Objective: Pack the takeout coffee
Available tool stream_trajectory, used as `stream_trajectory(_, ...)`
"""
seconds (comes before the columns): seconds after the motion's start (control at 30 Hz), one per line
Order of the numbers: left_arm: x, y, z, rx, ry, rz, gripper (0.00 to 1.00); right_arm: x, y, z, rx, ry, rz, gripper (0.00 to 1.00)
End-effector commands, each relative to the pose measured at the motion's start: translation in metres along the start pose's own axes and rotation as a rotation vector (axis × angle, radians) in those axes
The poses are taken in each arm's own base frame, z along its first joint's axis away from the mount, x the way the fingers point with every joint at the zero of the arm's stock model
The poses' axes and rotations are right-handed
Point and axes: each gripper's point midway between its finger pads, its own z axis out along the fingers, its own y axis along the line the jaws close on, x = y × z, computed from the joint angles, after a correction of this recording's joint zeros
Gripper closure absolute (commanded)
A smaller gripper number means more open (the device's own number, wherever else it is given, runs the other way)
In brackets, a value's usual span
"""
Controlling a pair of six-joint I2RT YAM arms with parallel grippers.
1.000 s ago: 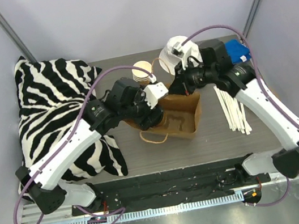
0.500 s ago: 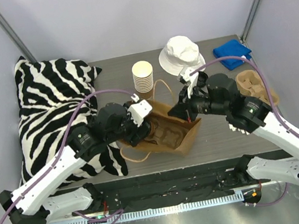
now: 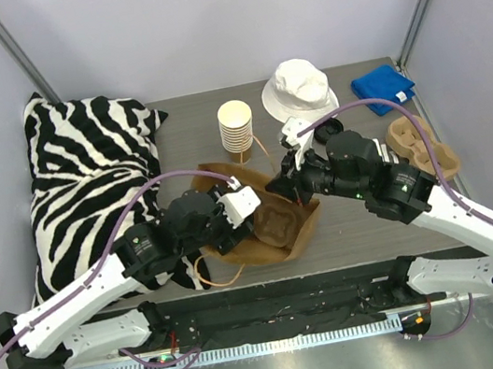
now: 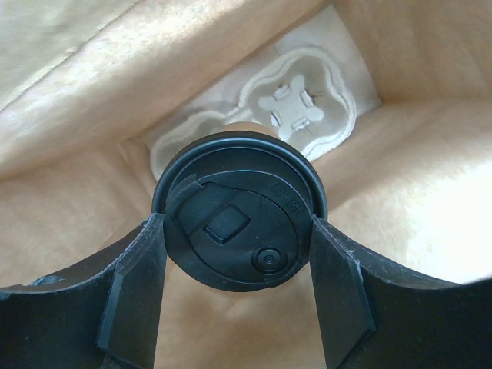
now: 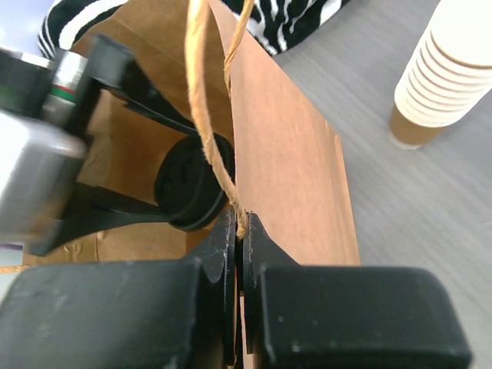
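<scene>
The takeout coffee (image 4: 238,207) shows its black lid in the left wrist view, low inside the brown paper bag (image 3: 308,223). My left gripper (image 4: 234,231) is shut on it, one finger pressed against each side of the lid. A pale pulp carrier (image 4: 296,108) lies on the bag's floor below the cup. From above, the left gripper is seen reaching into the bag mouth. My right gripper (image 5: 240,231) is shut on the bag's upper edge where the twine handle (image 5: 201,100) joins it. The lid (image 5: 192,184) also shows in the right wrist view.
A stack of lidless paper cups (image 3: 237,127) stands behind the bag. A white bucket hat (image 3: 298,86) and a blue cloth (image 3: 383,84) lie at the back right. A second pulp carrier (image 3: 422,146) sits at the right. A zebra pillow (image 3: 84,174) fills the left side.
Both arms have come toward the near edge. The bag has shifted left and opened wider, and the left gripper has gone deeper into it. The right gripper still holds the bag's edge.
</scene>
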Motion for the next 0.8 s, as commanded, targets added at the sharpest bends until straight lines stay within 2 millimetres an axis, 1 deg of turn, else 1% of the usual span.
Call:
stream_trajectory(0.0,-0.01,0.017,0.006,-0.087,-0.017,0.024,1.0,-0.051,-0.007,-0.014,0.102,-0.16,-0.115,0.99)
stream_trajectory(0.07,-0.008,0.025,0.008,-0.132,-0.003,0.041,1.0,-0.059,-0.004,-0.02,0.109,-0.197,-0.156,0.99)
stream_trajectory(0.13,-0.008,0.027,0.011,-0.144,0.01,0.041,1.0,-0.063,0.001,-0.022,0.097,-0.209,-0.176,0.99)
stream_trajectory(0.2,-0.008,0.026,0.012,-0.141,0.009,0.042,1.0,-0.062,0.005,-0.023,0.082,-0.203,-0.191,0.99)
stream_trajectory(0.23,-0.004,0.025,0.014,-0.138,0.015,0.05,1.0,-0.06,0.006,-0.022,0.075,-0.199,-0.194,0.99)
stream_trajectory(0.27,-0.006,0.027,0.016,-0.149,0.005,0.056,1.0,-0.058,0.007,-0.023,0.068,-0.201,-0.187,0.99)
stream_trajectory(0.3,-0.006,0.029,0.017,-0.157,0.004,0.079,1.0,-0.052,0.006,-0.02,0.067,-0.187,-0.181,0.99)
stream_trajectory(0.33,-0.007,0.033,0.02,-0.178,-0.003,0.095,1.0,-0.051,0.008,-0.02,0.057,-0.184,-0.173,0.99)
stream_trajectory(0.4,-0.012,0.042,0.021,-0.221,-0.016,0.148,1.0,-0.049,0.01,-0.018,0.052,-0.178,-0.149,0.99)
stream_trajectory(0.43,-0.017,0.044,0.023,-0.235,-0.041,0.159,1.0,-0.05,0.01,-0.018,0.053,-0.184,-0.144,0.99)
stream_trajectory(0.5,-0.017,0.047,0.028,-0.251,-0.049,0.193,1.0,-0.049,0.009,-0.015,0.057,-0.18,-0.136,0.99)
stream_trajectory(0.53,-0.021,0.048,0.03,-0.26,-0.068,0.211,1.0,-0.049,0.009,-0.013,0.056,-0.179,-0.137,0.99)
stream_trajectory(0.57,-0.016,0.047,0.034,-0.254,-0.062,0.233,1.0,-0.05,0.01,-0.014,0.054,-0.183,-0.136,0.99)
stream_trajectory(0.6,-0.016,0.046,0.036,-0.255,-0.069,0.248,1.0,-0.048,0.011,-0.012,0.049,-0.179,-0.113,0.99)
stream_trajectory(0.63,-0.023,0.05,0.037,-0.275,-0.099,0.268,1.0,-0.048,0.013,-0.012,0.042,-0.18,-0.101,0.99)
stream_trajectory(0.67,-0.022,0.049,0.04,-0.278,-0.104,0.277,1.0,-0.048,0.014,-0.011,0.034,-0.178,-0.095,0.99)
stream_trajectory(0.77,-0.031,0.046,0.042,-0.26,-0.141,0.296,1.0,-0.049,0.015,-0.012,0.031,-0.181,-0.067,0.99)
